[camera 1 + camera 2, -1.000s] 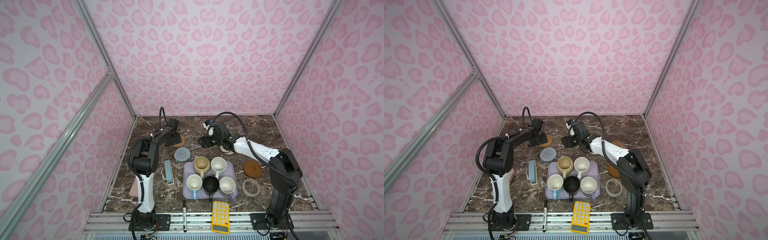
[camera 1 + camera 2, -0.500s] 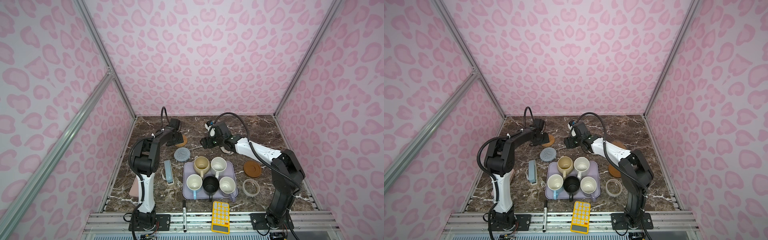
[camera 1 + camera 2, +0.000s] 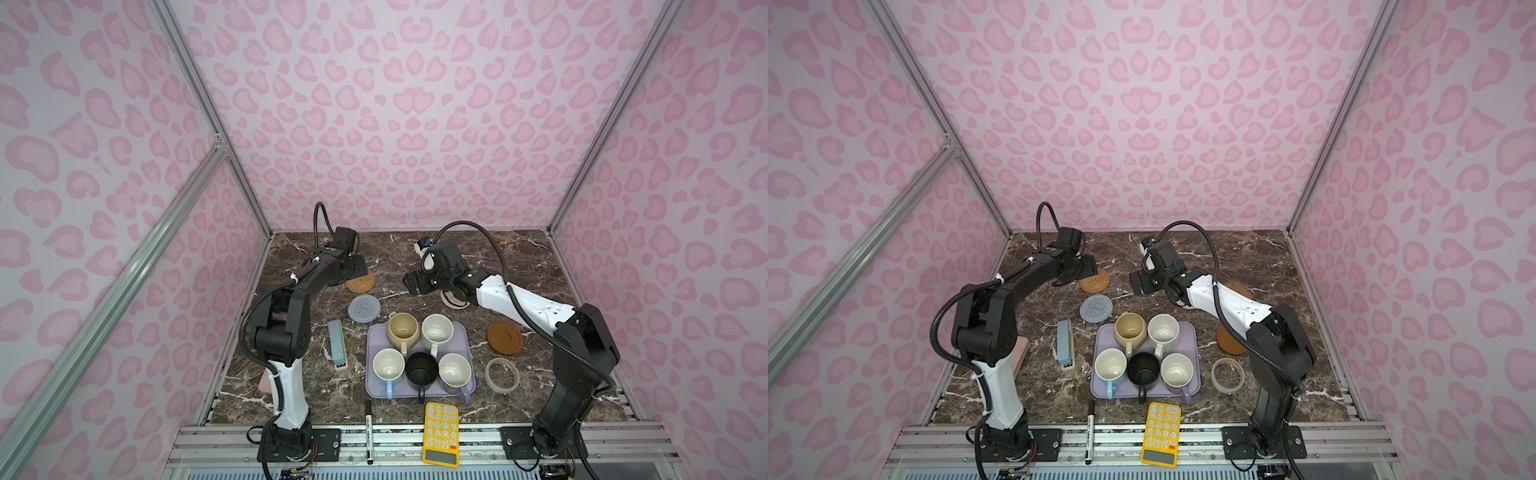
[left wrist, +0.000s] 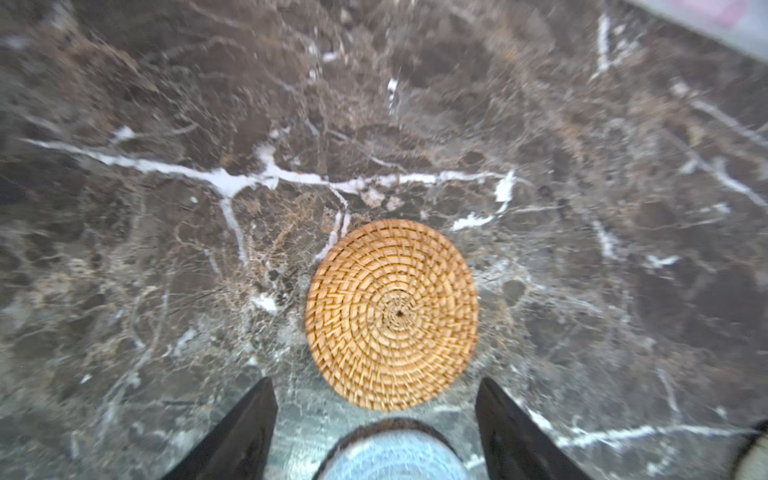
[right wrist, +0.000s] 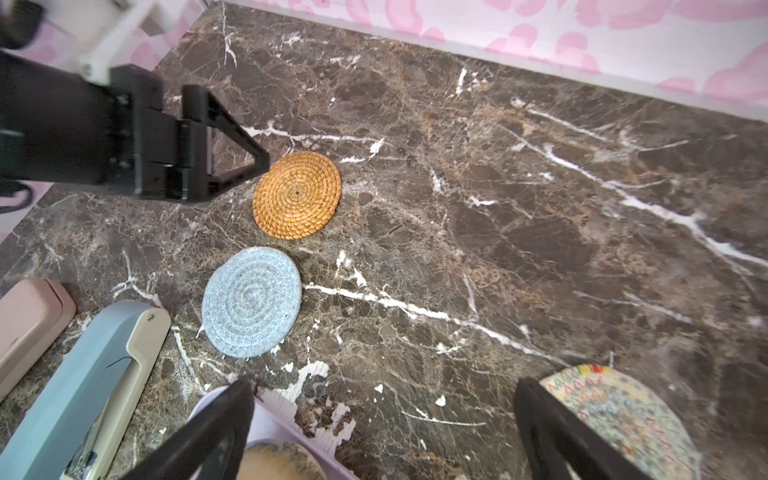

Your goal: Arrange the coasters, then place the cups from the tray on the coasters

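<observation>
Presently, the left gripper (image 4: 375, 384) is hovering wide open beside the orange coaster (image 4: 392, 313), lying flat at far left to receive a cup; the right gripper (image 5: 382, 386) is hanging wide, empty; the cups (image 3: 419, 368) are sitting in the tray (image 3: 375, 336).

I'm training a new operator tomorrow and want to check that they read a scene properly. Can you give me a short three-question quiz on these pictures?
1. How many cups stand on the tray?
2. True or false: a cup already stands on the orange woven coaster.
3. Which lies nearest that coaster? A) grey-blue coaster B) tape ring C) yellow calculator

Key: 1) five; 2) false, it lies bare on the table; 3) A.
</observation>
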You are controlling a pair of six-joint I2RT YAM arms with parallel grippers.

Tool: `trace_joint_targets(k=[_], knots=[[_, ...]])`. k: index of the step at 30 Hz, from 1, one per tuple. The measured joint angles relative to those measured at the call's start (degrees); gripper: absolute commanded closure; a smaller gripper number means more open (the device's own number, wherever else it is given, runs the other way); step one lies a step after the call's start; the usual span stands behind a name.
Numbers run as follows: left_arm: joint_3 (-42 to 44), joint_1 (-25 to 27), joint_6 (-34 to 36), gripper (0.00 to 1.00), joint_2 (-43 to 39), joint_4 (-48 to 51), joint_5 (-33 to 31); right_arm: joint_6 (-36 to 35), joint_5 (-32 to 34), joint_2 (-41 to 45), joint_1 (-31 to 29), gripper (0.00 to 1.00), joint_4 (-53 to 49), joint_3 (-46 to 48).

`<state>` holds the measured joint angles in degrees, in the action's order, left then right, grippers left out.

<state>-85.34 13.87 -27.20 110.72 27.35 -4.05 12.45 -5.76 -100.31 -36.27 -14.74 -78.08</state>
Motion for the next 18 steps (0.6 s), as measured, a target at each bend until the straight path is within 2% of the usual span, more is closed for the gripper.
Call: trace_joint_targets(k=[2, 4, 6, 10, 11, 13, 16, 18], knots=[[3.34, 0.00, 0.11, 0.14, -3.78, -0.50, 0.55, -0.02, 0.44, 1.31, 0.07, 0.01, -0.50, 0.22], [7.76, 0.00, 0.33, 0.04, -7.37, -0.68, 1.40, -0.04, 1.51, 2.86, 0.22, 0.01, -1.11, 1.09], [12.24, 0.00, 0.50, 0.00, -10.58, -0.72, 2.43, -0.11, 1.92, 4.31, 0.35, 0.01, -1.51, 2.23], [19.21, 0.02, 0.79, 0.00, -15.56, -1.51, 3.39, -0.26, 2.69, 6.80, 0.42, 0.01, -1.62, 4.42], [20.37, 0.09, 0.90, 0.02, -16.20, -1.79, 3.65, -0.44, 2.71, 7.37, 0.44, 0.01, -1.55, 5.01], [22.47, 0.13, 0.72, 0.13, -16.85, -2.16, 3.80, -0.63, 2.19, 8.52, 0.48, 0.01, -1.40, 6.47], [23.87, 1.22, 0.70, 0.20, -16.65, -2.49, 3.65, -0.61, 1.64, 9.33, 0.44, 0.01, -1.33, 8.00], [23.74, 2.91, 0.66, 0.27, -15.72, -3.26, 3.67, -0.57, 1.73, 9.42, 0.52, 0.01, -1.36, 8.57]])
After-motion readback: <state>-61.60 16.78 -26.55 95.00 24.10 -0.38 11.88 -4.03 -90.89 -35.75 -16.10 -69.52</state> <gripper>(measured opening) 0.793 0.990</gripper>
